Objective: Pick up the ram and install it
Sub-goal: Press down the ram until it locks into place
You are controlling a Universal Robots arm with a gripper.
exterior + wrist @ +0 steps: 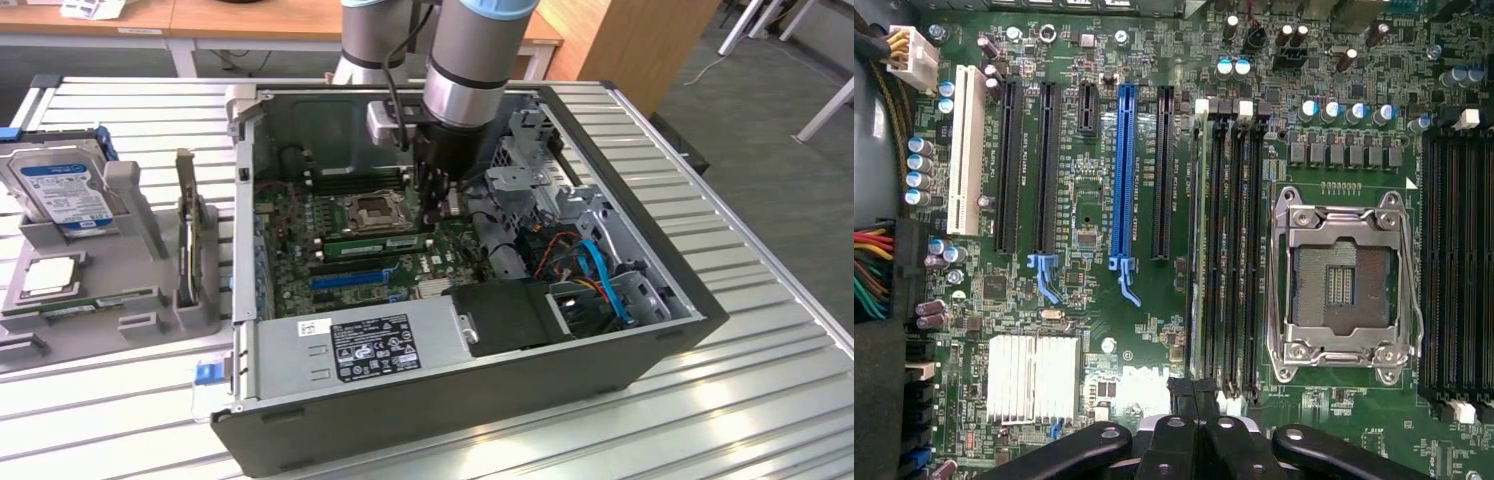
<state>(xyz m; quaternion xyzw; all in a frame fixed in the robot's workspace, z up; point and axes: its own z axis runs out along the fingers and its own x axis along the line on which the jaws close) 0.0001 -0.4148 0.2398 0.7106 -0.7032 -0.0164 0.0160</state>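
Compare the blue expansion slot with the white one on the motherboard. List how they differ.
Colour: the blue expansion slot is bright blue, while the white expansion slot is off-white.
Width: the white expansion slot is broader and the blue one narrower.
End: the blue slot finishes in a blue retention latch. The white slot shows none.
Shared: both are empty and lie parallel on the green motherboard.

Ribbed shiny metal table, matt dark metal case, bright metal socket frame (glossy blue plastic slot)
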